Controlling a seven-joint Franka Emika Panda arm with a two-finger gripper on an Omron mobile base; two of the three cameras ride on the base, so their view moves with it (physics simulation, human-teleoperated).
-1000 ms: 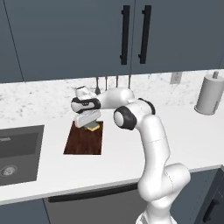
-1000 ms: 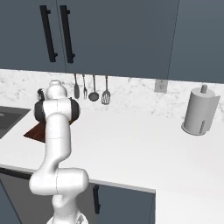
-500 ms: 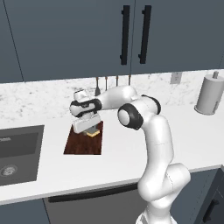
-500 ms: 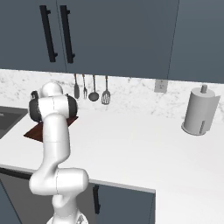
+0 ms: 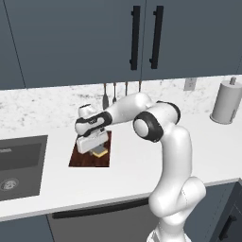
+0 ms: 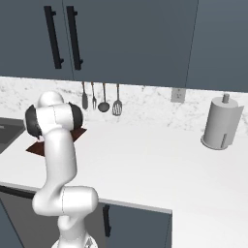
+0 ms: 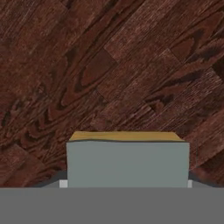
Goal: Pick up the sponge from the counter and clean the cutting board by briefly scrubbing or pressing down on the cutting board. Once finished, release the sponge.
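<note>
The dark reddish-brown cutting board (image 5: 84, 157) lies on the white counter (image 5: 137, 170), just right of the sink. My gripper (image 5: 95, 148) points down over the board's right half, shut on the sponge (image 5: 100, 153). The sponge's yellow body sits low against the wood and seems to touch it. In the hand view the sponge (image 7: 127, 164) shows its grey-green face with a yellow edge above it, and the cutting board (image 7: 109, 65) lies close behind. From the right base view my arm hides the hand, and only corners of the cutting board (image 6: 35, 147) peek out.
A dark grey sink basin (image 5: 19, 163) is set into the counter left of the board. Several utensils (image 5: 116, 94) hang on the marble backsplash behind it. A paper towel roll (image 5: 226, 101) stands far right. Dark cabinets hang overhead.
The hand has drawn the sponge across the board, from the back toward the front. The board has stayed where it was.
</note>
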